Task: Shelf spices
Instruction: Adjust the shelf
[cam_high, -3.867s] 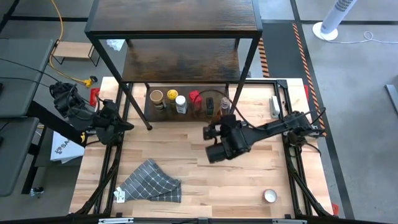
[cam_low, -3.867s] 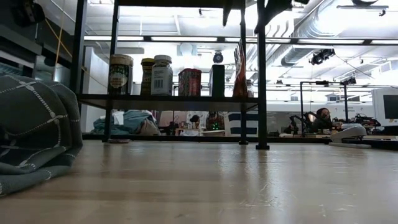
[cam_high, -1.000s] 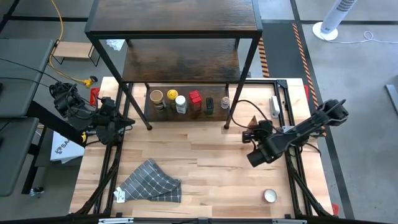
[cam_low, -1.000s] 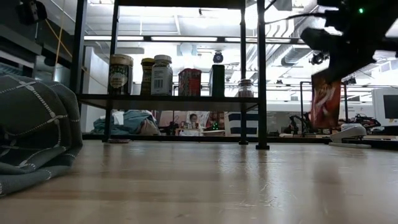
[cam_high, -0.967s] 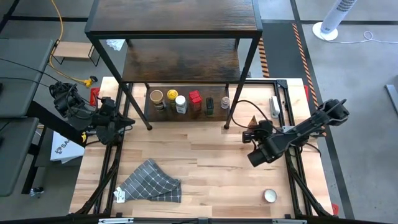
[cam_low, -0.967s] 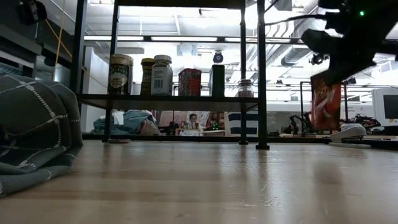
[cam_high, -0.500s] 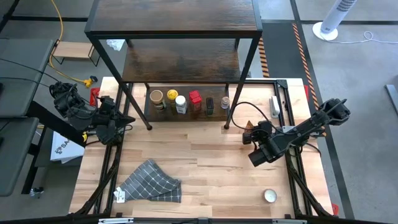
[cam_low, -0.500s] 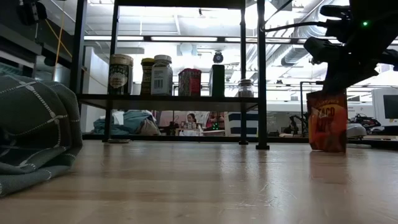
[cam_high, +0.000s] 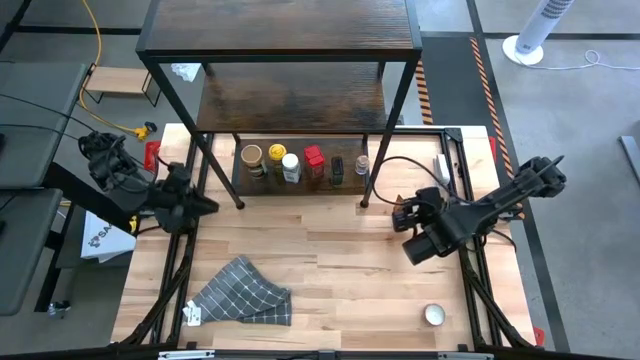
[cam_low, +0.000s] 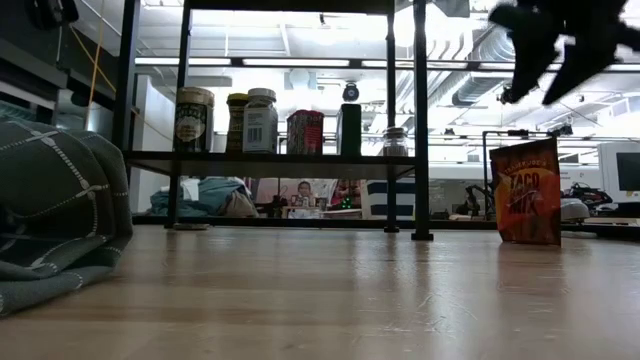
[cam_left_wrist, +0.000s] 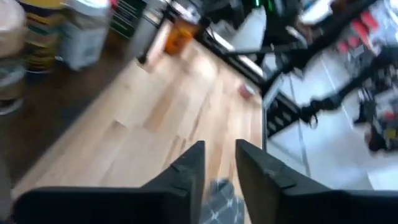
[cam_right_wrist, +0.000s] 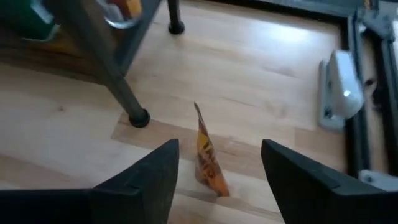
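Six spices stand in a row on the lowest board of the tall dark-wood shelf with its thin black frame: a tan-lidded jar, a yellow-lidded one, a white-lidded bottle, a red tin, a dark-topped container and a small clear jar at the end. And there's an orange-red taco seasoning packet, standing upright on the light wooden table just outside the shelf's front right leg. The right gripper hangs directly above that packet, fingers spread wide, holding nothing (clear air between packet and fingers in the low view). Over at the table's left edge, the left gripper sits beside the shelf's left leg, its fingers a narrow gap apart and empty. A grey checked cloth lies crumpled at front left, a small round silver tin at front right.
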